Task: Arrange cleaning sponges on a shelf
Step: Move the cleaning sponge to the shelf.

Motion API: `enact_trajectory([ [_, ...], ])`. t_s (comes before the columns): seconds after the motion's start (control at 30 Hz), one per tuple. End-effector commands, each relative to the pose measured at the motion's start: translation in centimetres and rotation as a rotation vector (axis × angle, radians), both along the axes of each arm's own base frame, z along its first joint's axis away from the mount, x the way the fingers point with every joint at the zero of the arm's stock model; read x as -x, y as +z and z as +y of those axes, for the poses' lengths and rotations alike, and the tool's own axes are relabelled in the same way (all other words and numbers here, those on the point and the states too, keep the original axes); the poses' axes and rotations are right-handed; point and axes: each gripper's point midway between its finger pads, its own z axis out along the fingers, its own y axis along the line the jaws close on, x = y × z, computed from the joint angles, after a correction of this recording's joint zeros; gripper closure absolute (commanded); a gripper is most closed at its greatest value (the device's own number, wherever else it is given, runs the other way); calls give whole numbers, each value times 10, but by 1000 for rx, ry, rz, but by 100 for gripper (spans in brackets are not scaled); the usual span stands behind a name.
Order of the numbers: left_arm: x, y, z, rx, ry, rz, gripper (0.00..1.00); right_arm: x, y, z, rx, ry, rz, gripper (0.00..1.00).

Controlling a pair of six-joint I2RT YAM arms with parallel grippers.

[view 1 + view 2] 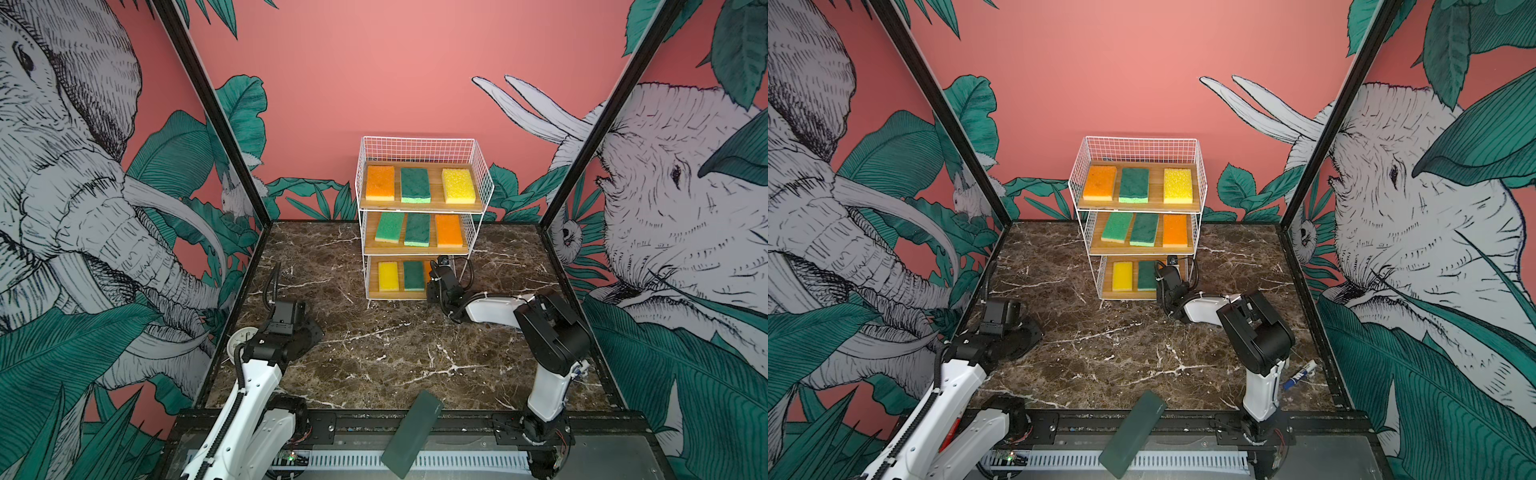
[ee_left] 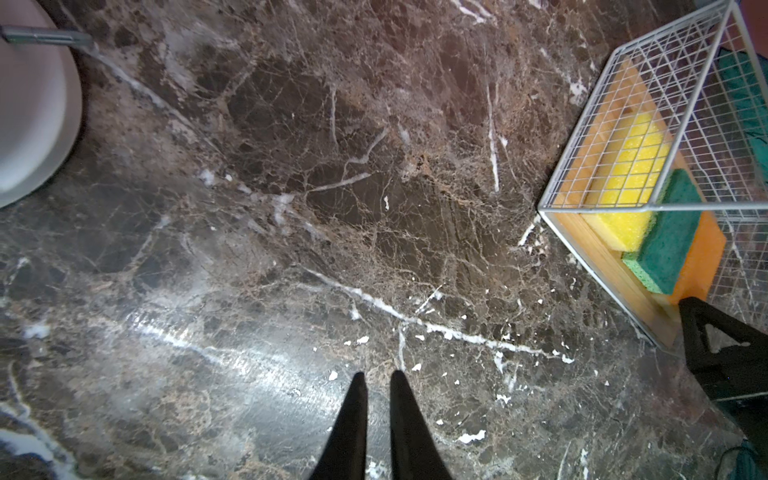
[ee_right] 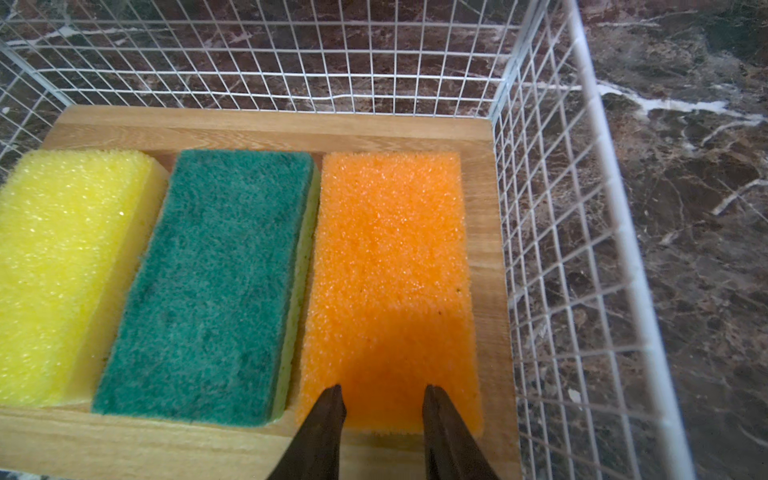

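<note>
At the lower right of the rack, right gripper [image 3: 382, 395]: jaws parted with a clear gap, tips over the near end of the orange sponge [image 3: 390, 282]; nothing is clamped between them.
Orange sponge: flat on the bottom board [image 3: 270, 124], just beside the green sponge [image 3: 216, 282], a little short of the wire side at the right of the wrist frame.
Bottom board, others: yellow sponge [image 3: 62, 270] at the left, green one in the middle.
Shelf [image 1: 419, 145]: white wire rack at centre frame in both top views, against the pink wall.
Middle board: two green sponges [image 1: 390, 226] [image 1: 417, 229] and an orange one [image 1: 449, 230].
Top board: orange [image 1: 380, 183], green [image 1: 414, 185], yellow [image 1: 458, 185].
Left gripper [image 2: 377, 380]: fingers nearly together, a thin slit between them, holding nothing, over bare marble table [image 2: 291, 166], well apart from the rack.
Lower centre, top views: dark green slab [image 1: 411, 434] lying tilted across the table's front edge.
Lower right, a top view: blue marker [image 1: 1300, 376] beside the right arm's base.
</note>
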Motion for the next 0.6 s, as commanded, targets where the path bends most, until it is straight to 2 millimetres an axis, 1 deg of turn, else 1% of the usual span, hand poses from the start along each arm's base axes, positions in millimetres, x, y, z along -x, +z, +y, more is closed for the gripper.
enact_trajectory([
  [0.0,4,7,5,-19,14,-3,85,-3,-6,-3,9,-8,10,63],
  [0.07,4,7,5,-19,15,-2,85,0,-2,-6,1,-15,2,63],
  [0.17,2,6,5,-20,17,-1,85,10,7,-11,1,-20,-16,49],
  [0.23,1,6,5,-19,15,-1,85,19,14,-14,26,-24,-35,45],
  [0.27,0,6,5,-19,13,-1,84,24,19,-16,38,-24,-51,42],
  [0.33,-1,7,5,-26,11,-2,84,32,27,-20,65,-34,-73,39],
  [0.4,-3,8,6,-36,1,-4,84,41,39,-20,74,-22,-101,34],
  [0.43,-4,7,6,-46,-4,-3,83,44,44,-20,81,-16,-112,33],
  [0.47,-4,8,8,-61,-10,1,82,48,55,-21,80,-11,-134,32],
  [0.5,-4,7,9,-73,-14,9,82,51,62,-20,80,-2,-148,31],
  [0.57,-5,9,10,-85,-19,10,82,55,72,-23,83,8,-166,30],
])
